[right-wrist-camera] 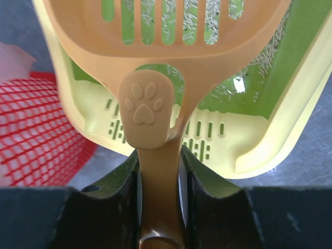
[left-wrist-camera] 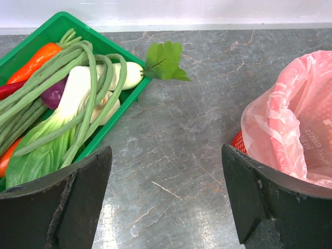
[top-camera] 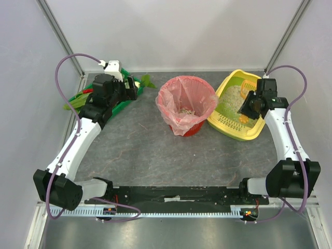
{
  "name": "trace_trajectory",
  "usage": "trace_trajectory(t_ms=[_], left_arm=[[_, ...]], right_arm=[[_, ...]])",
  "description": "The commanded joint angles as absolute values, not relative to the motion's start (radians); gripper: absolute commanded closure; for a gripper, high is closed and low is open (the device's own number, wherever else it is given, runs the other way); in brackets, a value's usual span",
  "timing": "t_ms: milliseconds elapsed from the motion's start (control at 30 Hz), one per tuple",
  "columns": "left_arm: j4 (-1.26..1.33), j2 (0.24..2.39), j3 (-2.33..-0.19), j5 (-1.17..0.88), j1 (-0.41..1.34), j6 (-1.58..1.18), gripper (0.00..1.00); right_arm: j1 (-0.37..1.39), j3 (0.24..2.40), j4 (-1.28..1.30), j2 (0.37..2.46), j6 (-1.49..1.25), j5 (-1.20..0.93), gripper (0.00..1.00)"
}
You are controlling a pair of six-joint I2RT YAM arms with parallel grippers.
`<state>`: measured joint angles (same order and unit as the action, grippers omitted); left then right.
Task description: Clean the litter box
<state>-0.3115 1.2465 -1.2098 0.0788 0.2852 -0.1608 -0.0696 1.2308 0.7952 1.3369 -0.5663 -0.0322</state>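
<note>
The yellow litter box (top-camera: 224,123) sits at the back right, lime-green inside, with pale litter (top-camera: 235,93) in its far half. My right gripper (top-camera: 250,106) hovers over its near end, shut on the handle of an orange slotted scoop (right-wrist-camera: 161,62) with a paw print. In the right wrist view the gripper (right-wrist-camera: 160,155) holds the scoop above the box's slotted rim (right-wrist-camera: 207,135), and litter (right-wrist-camera: 259,57) shows through and beside the slots. My left gripper (top-camera: 129,89) is open and empty (left-wrist-camera: 166,176) at the right end of the vegetable tray, far from the box.
A red mesh basket lined with a pink bag (top-camera: 187,104) stands mid-table, left of the box, with some litter inside; it also shows in both wrist views (left-wrist-camera: 290,119) (right-wrist-camera: 36,135). A green tray of vegetables (left-wrist-camera: 62,21) lies at the back left (top-camera: 122,104).
</note>
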Motion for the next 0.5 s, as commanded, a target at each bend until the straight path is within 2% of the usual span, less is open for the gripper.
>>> trace_trajectory(t_ms=[0, 200, 467], left_arm=[[-0.278, 1.212, -1.200, 0.101, 0.279, -0.118, 0.08], [-0.278, 1.207, -1.200, 0.101, 0.279, -0.112, 0.08], [-0.287, 1.186, -1.180, 0.112, 0.279, -0.094, 0.08]], right_arm=[[-0.075, 1.203, 0.811, 1.367, -0.480, 0.041, 1.00], [-0.084, 1.236, 0.831, 1.483, -0.428, 0.009, 1.00], [-0.133, 1.416, 0.983, 1.715, -0.359, -0.046, 1.00]])
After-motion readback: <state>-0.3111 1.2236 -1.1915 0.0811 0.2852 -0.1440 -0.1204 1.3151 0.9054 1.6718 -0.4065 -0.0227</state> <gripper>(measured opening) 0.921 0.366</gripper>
